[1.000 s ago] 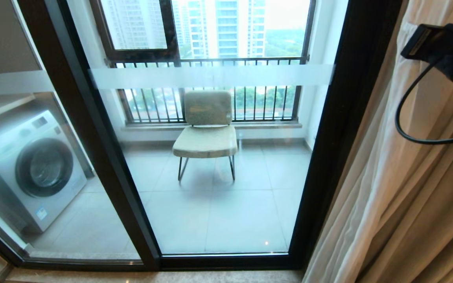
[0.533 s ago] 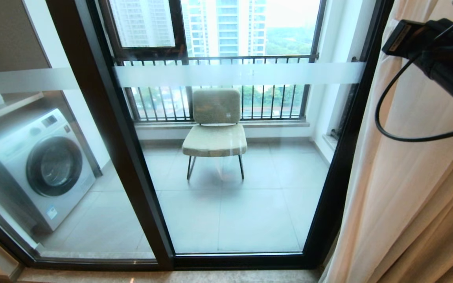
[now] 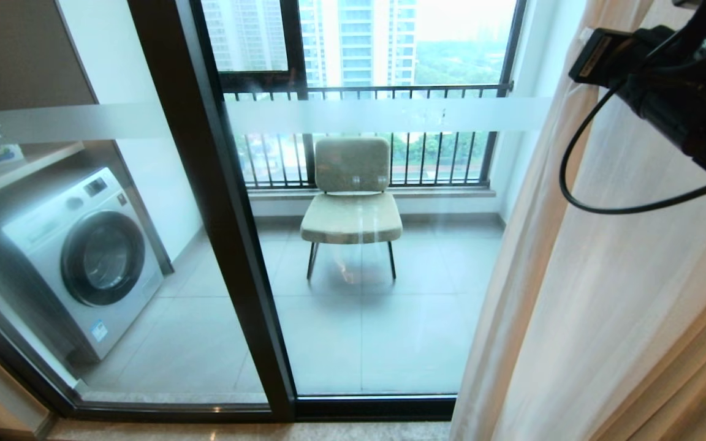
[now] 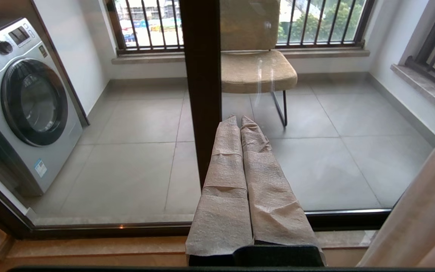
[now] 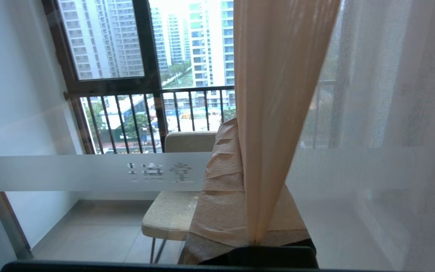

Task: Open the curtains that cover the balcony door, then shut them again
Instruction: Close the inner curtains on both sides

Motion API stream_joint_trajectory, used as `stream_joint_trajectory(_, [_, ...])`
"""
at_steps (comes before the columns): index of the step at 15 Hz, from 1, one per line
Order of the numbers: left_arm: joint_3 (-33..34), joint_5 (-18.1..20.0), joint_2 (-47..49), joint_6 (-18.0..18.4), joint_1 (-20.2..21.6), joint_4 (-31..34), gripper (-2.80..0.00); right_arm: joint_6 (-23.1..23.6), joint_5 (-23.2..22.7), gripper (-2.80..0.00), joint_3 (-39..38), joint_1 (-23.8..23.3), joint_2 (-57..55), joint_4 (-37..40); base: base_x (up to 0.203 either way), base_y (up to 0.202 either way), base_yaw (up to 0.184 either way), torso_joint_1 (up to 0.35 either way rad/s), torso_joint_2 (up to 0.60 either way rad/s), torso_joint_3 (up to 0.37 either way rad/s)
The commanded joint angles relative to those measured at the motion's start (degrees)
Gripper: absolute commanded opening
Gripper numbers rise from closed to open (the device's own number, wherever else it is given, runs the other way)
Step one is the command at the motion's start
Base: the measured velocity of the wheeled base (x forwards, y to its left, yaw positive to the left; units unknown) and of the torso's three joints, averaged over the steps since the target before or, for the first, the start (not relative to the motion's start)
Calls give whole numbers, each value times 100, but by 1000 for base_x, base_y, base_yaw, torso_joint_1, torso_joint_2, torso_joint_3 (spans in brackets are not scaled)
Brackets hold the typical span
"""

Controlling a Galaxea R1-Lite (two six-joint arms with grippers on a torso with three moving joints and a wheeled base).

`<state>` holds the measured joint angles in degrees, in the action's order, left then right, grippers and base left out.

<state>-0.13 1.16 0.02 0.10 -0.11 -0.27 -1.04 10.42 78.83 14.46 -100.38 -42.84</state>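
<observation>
At the door's [image 3: 353, 275] right side, the right tool [image 5: 246, 177] is clamped on the curtain [image 5: 278, 94] edge; opening looks done, closing barely begun. Left tool [image 4: 240, 124] together, moving.

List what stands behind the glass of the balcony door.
Behind the balcony door stand a beige chair, a front-loading washing machine and a railed window. The curtains, pinched in the shut right gripper, hide whatever lies behind them on the right.
</observation>
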Motion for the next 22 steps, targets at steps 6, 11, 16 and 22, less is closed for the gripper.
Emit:
stream_joint_trajectory(6, [5,-2,-2,8,-5,1,-280,7,180,-280,80,316,-157,-32,0,187,-1,2,1,2])
stream_joint_trajectory(11, [5,-2,-2,8,-7,1,-280,7,235,-280,150,435,-201,-23,0,190,0,3,3,1])
stream_joint_trajectory(16, [5,-2,-2,-1,-6,1,-280,7,266,-280,187,496,-256,-23,0,189,-2,2,5,4])
stream_joint_trajectory(22, [5,-2,-2,8,-1,1,-280,17,285,-280,458,602,-415,3,0,191,0,2,4,2])
